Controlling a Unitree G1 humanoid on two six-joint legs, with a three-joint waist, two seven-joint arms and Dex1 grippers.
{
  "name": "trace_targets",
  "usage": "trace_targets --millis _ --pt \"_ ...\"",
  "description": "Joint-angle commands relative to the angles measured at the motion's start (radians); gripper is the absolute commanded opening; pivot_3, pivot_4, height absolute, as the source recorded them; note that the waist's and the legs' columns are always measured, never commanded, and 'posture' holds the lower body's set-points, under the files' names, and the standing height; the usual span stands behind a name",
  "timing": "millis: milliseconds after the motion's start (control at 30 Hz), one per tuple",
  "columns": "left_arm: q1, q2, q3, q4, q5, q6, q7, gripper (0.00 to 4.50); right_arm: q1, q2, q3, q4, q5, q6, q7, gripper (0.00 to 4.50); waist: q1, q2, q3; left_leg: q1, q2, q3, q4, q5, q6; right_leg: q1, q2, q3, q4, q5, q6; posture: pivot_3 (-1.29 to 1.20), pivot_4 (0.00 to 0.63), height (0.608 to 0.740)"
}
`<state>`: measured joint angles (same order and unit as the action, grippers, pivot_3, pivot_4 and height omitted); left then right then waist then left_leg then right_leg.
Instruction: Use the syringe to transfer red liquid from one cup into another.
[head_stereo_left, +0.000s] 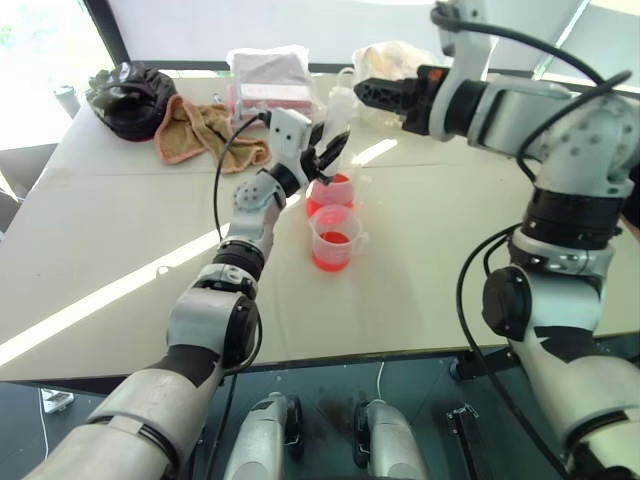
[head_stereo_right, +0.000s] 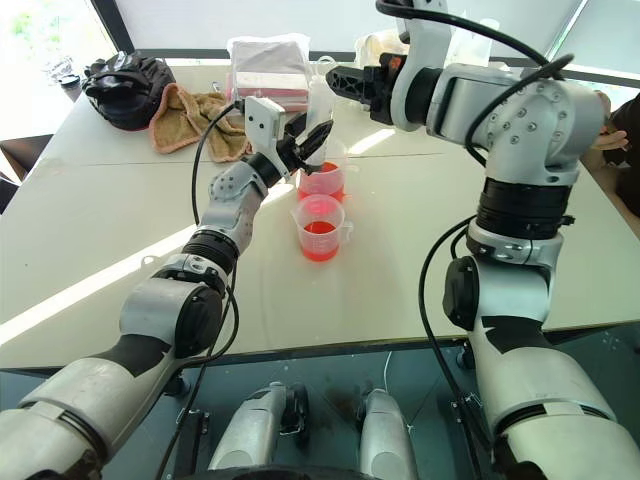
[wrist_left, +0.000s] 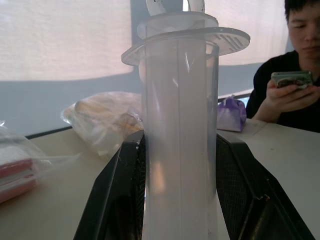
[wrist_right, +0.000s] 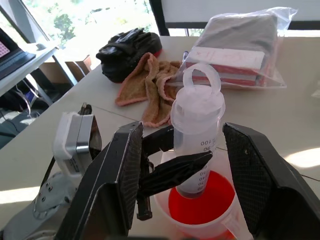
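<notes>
Syringe (wrist_right: 196, 145) upright in the clamped left gripper (head_stereo_right: 305, 140), tip down in the larger beaker (wrist_right: 200, 210), plunger ring directly ahead of the open, empty right gripper (wrist_right: 182, 172).

Left gripper (head_stereo_right: 312, 138) clamped on syringe (head_stereo_right: 320, 105), held upright over larger beaker (head_stereo_right: 322, 180). Smaller beaker (head_stereo_right: 319, 228) just in front, toward table near edge; both contain red liquid (head_stereo_right: 318, 240). Right gripper (head_stereo_right: 340, 82) jaws apart, near syringe top. Brown cloth (head_stereo_right: 190, 118), black bag (head_stereo_right: 128, 88) toward far-left corner of table (head_stereo_right: 400, 260).
</notes>
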<state>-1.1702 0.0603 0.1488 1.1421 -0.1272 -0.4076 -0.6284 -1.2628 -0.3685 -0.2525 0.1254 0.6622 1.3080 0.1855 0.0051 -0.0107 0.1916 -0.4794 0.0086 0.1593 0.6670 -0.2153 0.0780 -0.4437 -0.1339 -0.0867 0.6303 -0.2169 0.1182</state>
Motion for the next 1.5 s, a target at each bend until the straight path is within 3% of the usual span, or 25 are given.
trace_targets --millis 33,467,967,1067,1167,1200,1500 --pt "-0.006 -0.016 -0.014 -0.002 0.002 0.008 -0.017 1.37 -0.059 0.027 -0.020 0.059 -0.051 -0.090 -0.042 2.61 0.001 0.000 0.000 0.000 0.000 0.000 0.000 0.000 0.000 0.000 0.000 0.000 0.000 0.000 0.000 0.00 0.150 0.740" --pt "-0.002 -0.022 -0.025 -0.045 -0.011 0.063 -0.084 1.37 -0.135 0.094 0.042 0.298 -0.210 -0.265 -0.090 2.61 -0.011 0.000 0.000 0.000 0.000 0.000 0.000 0.001 0.002 0.001 0.001 -0.001 0.000 0.000 0.000 0.00 0.150 0.740" --pt "0.009 -0.012 -0.039 -0.077 -0.017 0.109 -0.129 1.37 -0.128 0.136 0.093 0.317 -0.284 -0.273 -0.067 2.61 -0.020 0.000 0.000 0.001 0.000 0.000 0.000 0.001 0.002 0.001 0.001 -0.001 0.000 0.000 0.000 0.00 0.150 0.740" --pt "0.015 -0.010 -0.044 -0.081 -0.015 0.119 -0.139 1.37 -0.130 0.139 0.096 0.322 -0.298 -0.284 -0.059 1.79 -0.022 0.001 0.000 0.001 0.000 0.000 -0.001 0.000 0.000 0.001 0.001 -0.001 0.000 0.000 0.000 0.00 0.150 0.740" --pt "0.019 -0.008 -0.048 -0.084 -0.010 0.128 -0.144 1.37 -0.131 0.143 0.100 0.323 -0.305 -0.290 -0.050 0.32 -0.022 0.001 -0.001 0.001 0.000 0.000 -0.001 0.000 0.000 0.001 0.001 -0.001 0.000 0.000 0.000 0.00 0.150 0.740" --pt "0.019 -0.007 -0.049 -0.083 -0.010 0.134 -0.147 1.37 -0.132 0.145 0.098 0.321 -0.304 -0.287 -0.047 0.04 -0.022 0.001 -0.001 0.001 0.000 0.000 -0.001 0.000 0.000 0.002 0.001 -0.001 0.000 0.000 0.000 0.00 0.150 0.740" --pt "0.015 0.001 -0.057 -0.081 -0.002 0.154 -0.158 1.37 -0.131 0.141 0.104 0.297 -0.316 -0.299 -0.015 0.04 -0.025 0.001 -0.001 0.001 0.000 0.000 -0.001 0.000 0.000 0.002 0.001 -0.001 0.000 0.000 0.000 0.00 0.150 0.740"
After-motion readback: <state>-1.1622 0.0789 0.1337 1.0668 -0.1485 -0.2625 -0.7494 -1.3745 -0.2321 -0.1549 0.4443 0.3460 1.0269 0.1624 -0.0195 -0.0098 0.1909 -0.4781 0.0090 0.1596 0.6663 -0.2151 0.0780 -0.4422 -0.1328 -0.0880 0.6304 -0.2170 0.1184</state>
